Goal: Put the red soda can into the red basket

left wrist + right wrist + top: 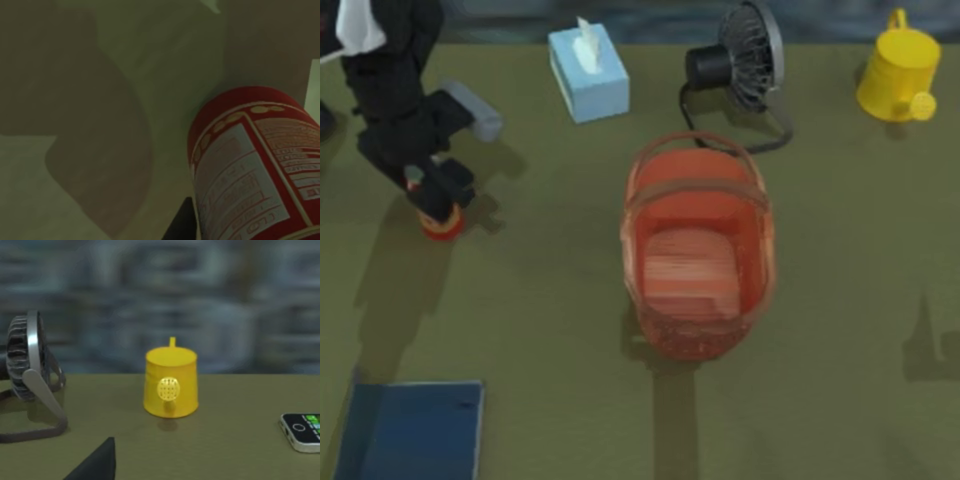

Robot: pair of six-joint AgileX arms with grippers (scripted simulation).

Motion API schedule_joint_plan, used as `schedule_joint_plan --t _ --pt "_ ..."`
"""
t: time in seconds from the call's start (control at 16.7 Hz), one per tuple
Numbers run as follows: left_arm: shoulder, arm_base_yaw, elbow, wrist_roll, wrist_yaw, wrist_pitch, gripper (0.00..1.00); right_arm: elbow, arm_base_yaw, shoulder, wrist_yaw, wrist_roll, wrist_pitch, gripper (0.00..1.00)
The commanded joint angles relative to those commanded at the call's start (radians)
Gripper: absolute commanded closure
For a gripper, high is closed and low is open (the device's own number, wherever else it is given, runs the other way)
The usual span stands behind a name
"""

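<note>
The red soda can [255, 165] stood upright at the table's left, long axis vertical, gripped by the left gripper [438, 205].

No text, brand or number can be read anywhere. The red soda can [255, 165], seen close in the left wrist view, carries a pale printed panel with rows of fine lettering and a boxed table, but the characters are too blurred and skewed to make out. A row of pale yellow oval marks runs along its upper band, without legible writing. In the right wrist view, the phone [302, 431] near the table's edge shows coloured icons on its screen, none readable.
</note>
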Motion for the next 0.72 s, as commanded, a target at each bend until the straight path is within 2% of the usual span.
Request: schedule_joint_plan --t 0.12,0.3,0.48,0.72 --pt "-0.001 -0.003 -0.003 -0.003 0.009 0.011 1.00 0.000 0.000 0.000 0.000 0.000 0.000 0.00" --pt "-0.008 -0.019 -0.025 -0.035 0.087 0.107 1.00 0.000 0.000 0.000 0.000 0.000 0.000 0.00" --pt "-0.019 -0.041 -0.069 -0.101 0.229 0.297 1.00 0.000 0.000 0.000 0.000 0.000 0.000 0.00" --pt "-0.044 -0.078 -0.159 -0.230 0.482 0.673 1.00 0.000 0.000 0.000 0.000 0.000 0.000 0.00"
